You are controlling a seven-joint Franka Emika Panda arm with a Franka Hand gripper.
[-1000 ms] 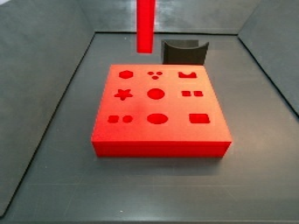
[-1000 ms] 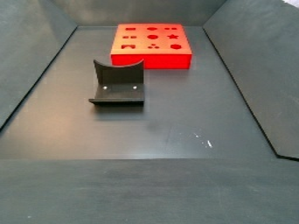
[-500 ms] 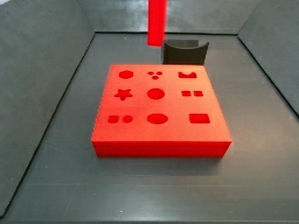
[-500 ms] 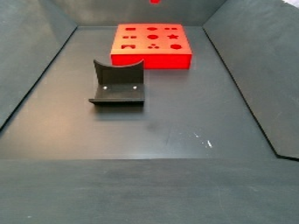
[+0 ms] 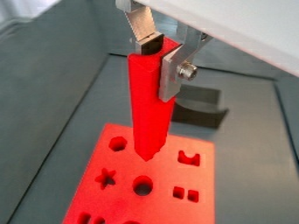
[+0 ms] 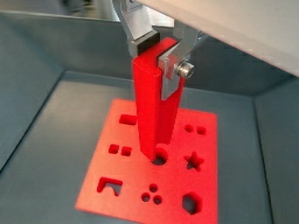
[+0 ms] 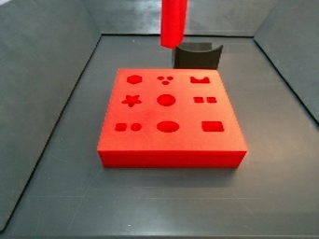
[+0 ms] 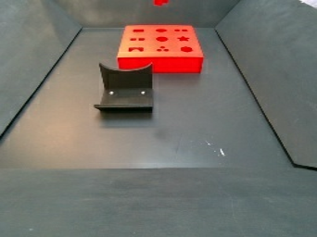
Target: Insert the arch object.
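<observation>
The gripper (image 5: 156,54) is clamped on the arch object (image 5: 145,105), which hangs below its fingers above the red board (image 6: 122,175), so pickup looks done and insertion remains.

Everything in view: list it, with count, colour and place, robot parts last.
arch object: one, bright red long bar, held upright in the gripper, hanging above the red board, not in any hole.
red board: one, red, flat on the floor, with shaped holes in its top.
fixture: one, dark grey, on the floor apart from the board.
floor: one, dark grey, with dark walls around it.
gripper: one, silver fingers with dark pads, clamped on the bar's upper end, seen in both wrist views.
</observation>
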